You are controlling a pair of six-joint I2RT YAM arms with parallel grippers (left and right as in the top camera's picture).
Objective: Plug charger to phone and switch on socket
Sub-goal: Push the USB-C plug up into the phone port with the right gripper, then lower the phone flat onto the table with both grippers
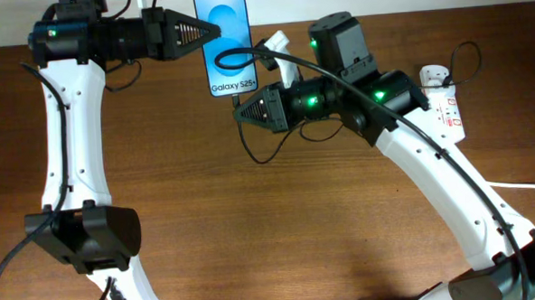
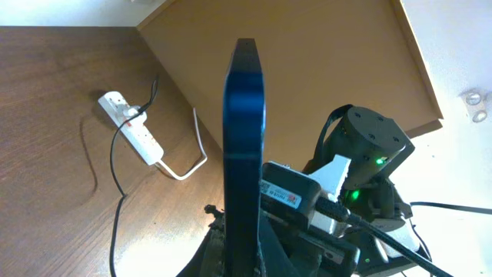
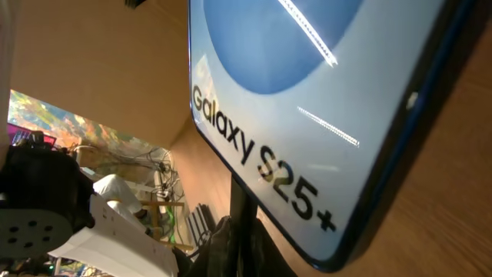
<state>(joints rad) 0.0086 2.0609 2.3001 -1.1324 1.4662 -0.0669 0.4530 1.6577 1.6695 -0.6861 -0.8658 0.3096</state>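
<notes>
Now | phone (image 1: 223,25): "Galaxy S25+" | left gripper (image 1: 215,31) grips it | right gripper (image 1: 239,112) pinches charger (image 3: 238,204)

Overhead view is sharp and evenly lit, warm light, no hard shadows on the brown wooden worktop (image 1: 253,223). The slim black-edged smartphone with the bright blue screen (image 1: 224,39) glows, almost blown out. Left wrist view: the phone (image 2: 243,154) is edge-on and dark, the top right corner is washed-out white, and the thin black cable (image 2: 115,177) throws a faint shadow. Right wrist view: white glare streaks cross the screen (image 3: 307,115), and the lower-left background is mushy.
</notes>
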